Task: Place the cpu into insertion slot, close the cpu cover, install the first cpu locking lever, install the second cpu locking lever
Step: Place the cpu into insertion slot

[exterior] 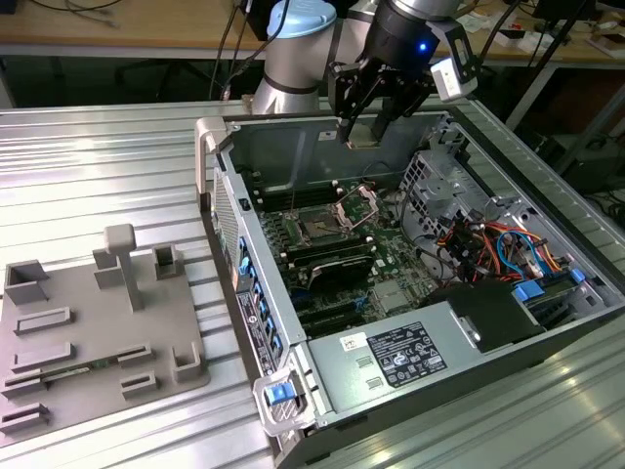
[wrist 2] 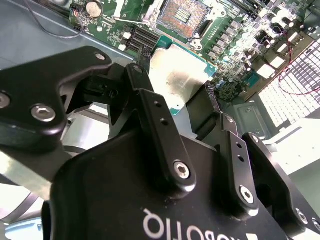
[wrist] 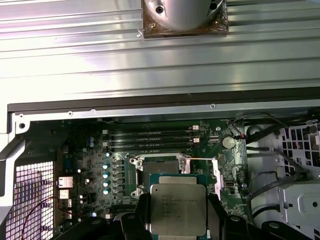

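Observation:
My gripper (exterior: 363, 135) hangs above the back of the open computer case, shut on the cpu (exterior: 361, 141). In both wrist views the cpu (wrist: 177, 207) (wrist 2: 177, 75) shows its silver-grey top face, clamped by two opposite edges between the black fingers (wrist 2: 150, 105). The insertion slot (exterior: 319, 227) (wrist: 159, 169) (wrist 2: 184, 14) lies open on the green motherboard, below and ahead of the chip, with its contact field exposed. The cpu cover (exterior: 359, 202) stands raised at the slot's edge on the exterior view's right.
Black memory sticks (exterior: 327, 256) lie just in front of the slot. A drive cage and coloured cables (exterior: 488, 244) fill the case's right side, and the power supply (exterior: 391, 357) sits at the front. A grey fixture plate (exterior: 88, 332) rests on the ribbed table at left.

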You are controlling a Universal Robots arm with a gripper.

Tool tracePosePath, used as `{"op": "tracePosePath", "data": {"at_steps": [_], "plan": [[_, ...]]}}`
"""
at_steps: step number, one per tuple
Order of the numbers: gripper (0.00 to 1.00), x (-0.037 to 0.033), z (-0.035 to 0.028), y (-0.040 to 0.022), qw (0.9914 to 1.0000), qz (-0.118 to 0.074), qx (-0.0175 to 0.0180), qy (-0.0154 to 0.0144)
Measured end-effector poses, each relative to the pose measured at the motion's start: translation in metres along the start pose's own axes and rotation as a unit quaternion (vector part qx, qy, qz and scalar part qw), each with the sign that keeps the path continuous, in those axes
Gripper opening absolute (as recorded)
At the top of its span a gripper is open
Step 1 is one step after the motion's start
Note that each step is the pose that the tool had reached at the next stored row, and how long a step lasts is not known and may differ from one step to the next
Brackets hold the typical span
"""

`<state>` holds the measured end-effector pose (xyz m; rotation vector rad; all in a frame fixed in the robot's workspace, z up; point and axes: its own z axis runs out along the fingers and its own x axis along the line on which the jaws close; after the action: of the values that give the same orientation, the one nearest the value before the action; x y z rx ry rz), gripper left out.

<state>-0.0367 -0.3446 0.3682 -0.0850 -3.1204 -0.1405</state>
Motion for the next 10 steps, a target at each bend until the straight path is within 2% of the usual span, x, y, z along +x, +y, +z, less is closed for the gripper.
{"op": "tracePosePath", "data": {"at_steps": [6, 10], "plan": [[0.55, 0.0001, 0.0, 0.0, 0.99991, 0.013, -0.0002, -0.0012], [0.55, 0.0001, 0.0, 0.0, 0.99991, 0.014, -0.0003, -0.0012]]}}
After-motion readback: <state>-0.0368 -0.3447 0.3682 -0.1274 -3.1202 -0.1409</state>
